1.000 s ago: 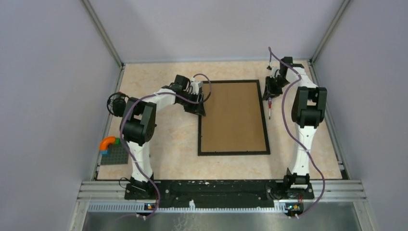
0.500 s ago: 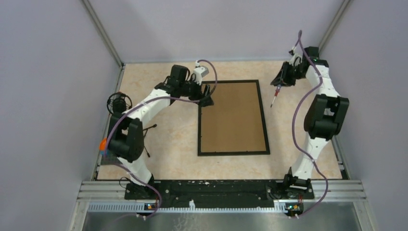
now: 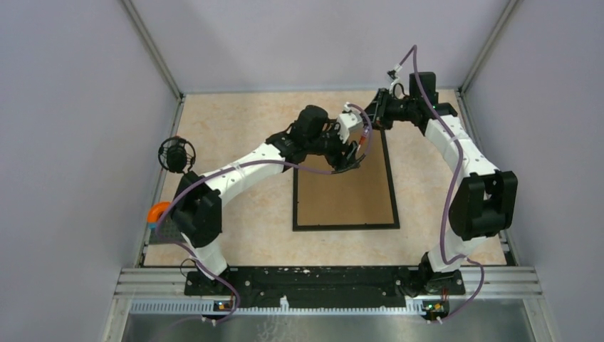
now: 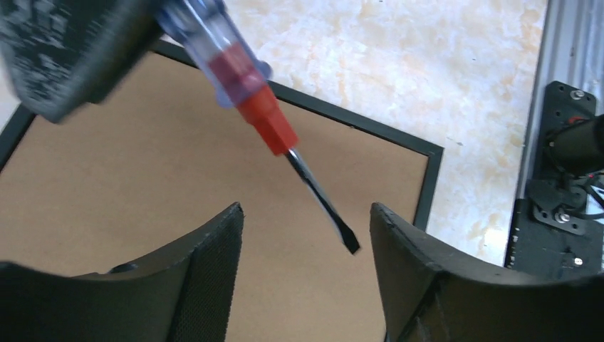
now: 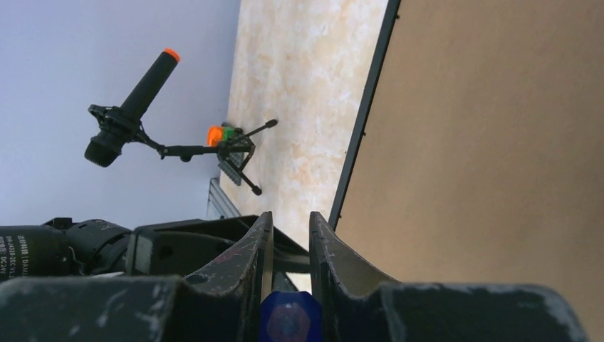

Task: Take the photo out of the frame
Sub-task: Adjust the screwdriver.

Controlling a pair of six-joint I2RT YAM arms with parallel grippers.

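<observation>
While the right hand (image 5: 290, 217) pinches narrow on a screwdriver (image 4: 256, 107) with a clear blue handle, red collar and flat blade, the left hand (image 4: 306, 214) hangs wide open, and the blade tip sits between its fingers (image 4: 214, 249), clear of both! Beneath them the large thin black rectangular picture frame (image 3: 345, 203) lies flat on the beige marbled surface (image 3: 235, 128), brown board back up.

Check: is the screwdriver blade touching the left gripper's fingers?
Apart. Left wrist view shows the screwdriver blade between the left gripper fingers, with the frame's brown back visible either side.
</observation>
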